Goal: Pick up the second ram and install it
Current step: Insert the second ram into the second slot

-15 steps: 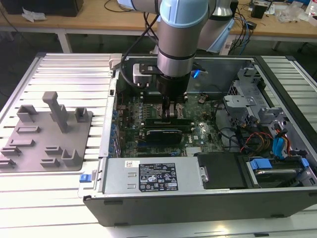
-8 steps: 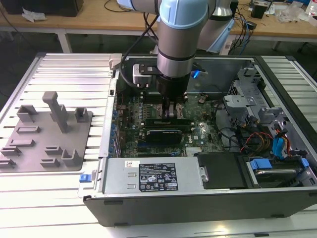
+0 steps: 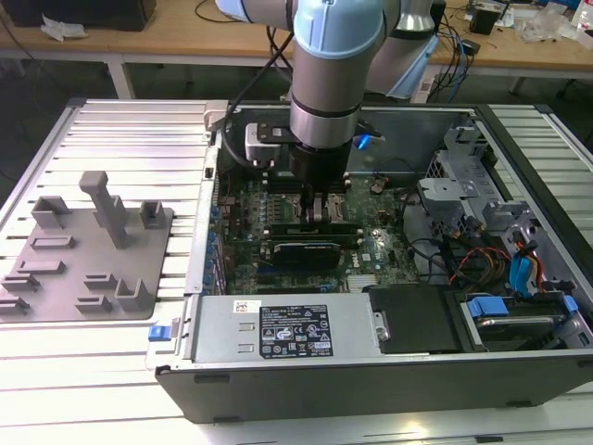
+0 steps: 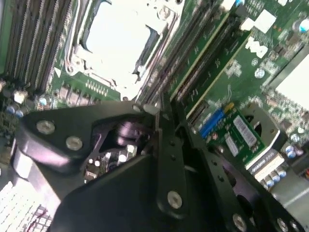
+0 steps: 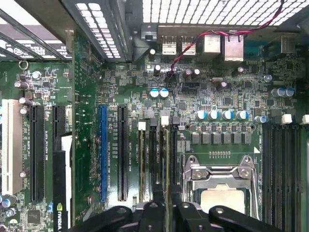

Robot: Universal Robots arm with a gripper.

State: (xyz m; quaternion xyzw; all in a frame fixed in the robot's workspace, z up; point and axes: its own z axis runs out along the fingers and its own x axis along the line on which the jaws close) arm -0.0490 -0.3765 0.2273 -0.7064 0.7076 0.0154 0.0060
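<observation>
Black gripper (image 4: 166,123) linkage sits closest to you, fingers drawn narrow over the memory slots (image 5: 157,159).
You have it lowered inside the open computer case (image 3: 371,371), beside the silver processor (image 5: 219,200); in the second wrist view the fingertips pinch a thin green edge, probably the second ram (image 4: 193,67) standing in its slot. Whether it is fully seated you cannot tell.

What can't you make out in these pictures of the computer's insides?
1. First wrist view: the memory slots run under the gripper, so their near ends are hidden.
2. Second wrist view: the gripper's black body hides whether it holds anything.
3. Exterior view: the arm hides the slots beneath it.
</observation>
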